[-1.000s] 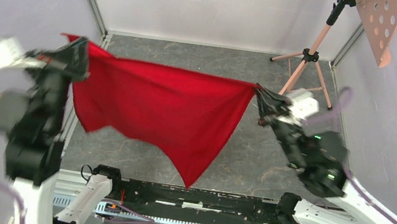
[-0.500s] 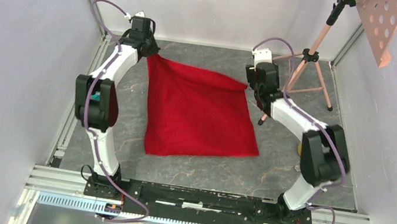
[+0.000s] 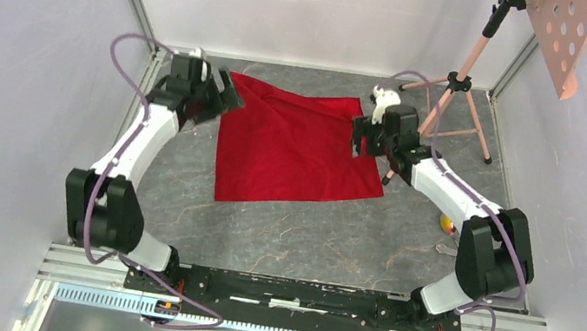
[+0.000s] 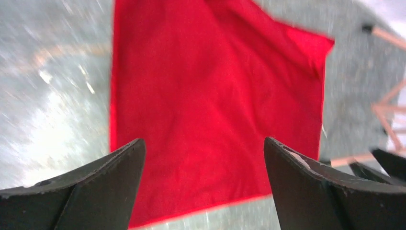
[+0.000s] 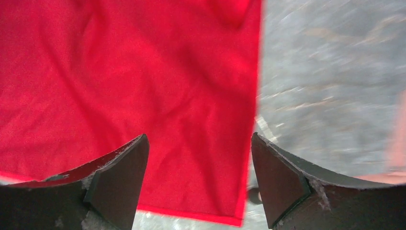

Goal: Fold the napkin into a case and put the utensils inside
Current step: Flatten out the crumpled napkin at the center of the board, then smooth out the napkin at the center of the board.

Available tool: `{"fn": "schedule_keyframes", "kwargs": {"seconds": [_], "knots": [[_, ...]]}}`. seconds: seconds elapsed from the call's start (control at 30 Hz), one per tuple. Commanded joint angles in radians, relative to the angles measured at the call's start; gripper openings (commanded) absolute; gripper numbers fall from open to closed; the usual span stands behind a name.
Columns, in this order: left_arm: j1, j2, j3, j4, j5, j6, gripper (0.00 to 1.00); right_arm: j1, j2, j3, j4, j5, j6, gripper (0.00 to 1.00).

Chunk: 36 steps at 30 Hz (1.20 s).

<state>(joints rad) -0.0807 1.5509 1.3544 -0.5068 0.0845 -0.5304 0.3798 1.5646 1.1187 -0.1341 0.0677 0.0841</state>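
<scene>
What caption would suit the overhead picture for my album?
Open left gripper and open right gripper flank a red napkin spread on the grey table.

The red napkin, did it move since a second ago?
Yes. The napkin hung stretched in the air, its tip near the base rail; now it lies flat on the table, farther back from that rail.

The table is seen from high above and behind; the napkin, toward 12 o'clock, is shared closely by both downward-facing wrist views.
</scene>
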Motion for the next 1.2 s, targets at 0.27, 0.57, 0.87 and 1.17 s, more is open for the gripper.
{"fn": "schedule_keyframes", "kwargs": {"seconds": [0.27, 0.57, 0.87, 1.17], "knots": [[-0.215, 0.026, -0.416, 0.271, 0.201, -0.207, 1.00, 0.075, 0.110, -0.145, 0.109, -0.216, 0.091, 0.78], [-0.225, -0.050, -0.575, 0.139, -0.094, -0.365, 1.00, 0.117, 0.098, -0.310, 0.234, -0.161, 0.168, 0.77], [-0.211, -0.252, -0.738, -0.022, -0.211, -0.444, 1.00, 0.260, 0.011, -0.532, 0.303, -0.035, 0.284, 0.76], [-0.203, -0.621, -0.738, -0.128, -0.251, -0.381, 1.00, 0.486, -0.352, -0.679, 0.235, -0.091, 0.435, 0.78]]}}
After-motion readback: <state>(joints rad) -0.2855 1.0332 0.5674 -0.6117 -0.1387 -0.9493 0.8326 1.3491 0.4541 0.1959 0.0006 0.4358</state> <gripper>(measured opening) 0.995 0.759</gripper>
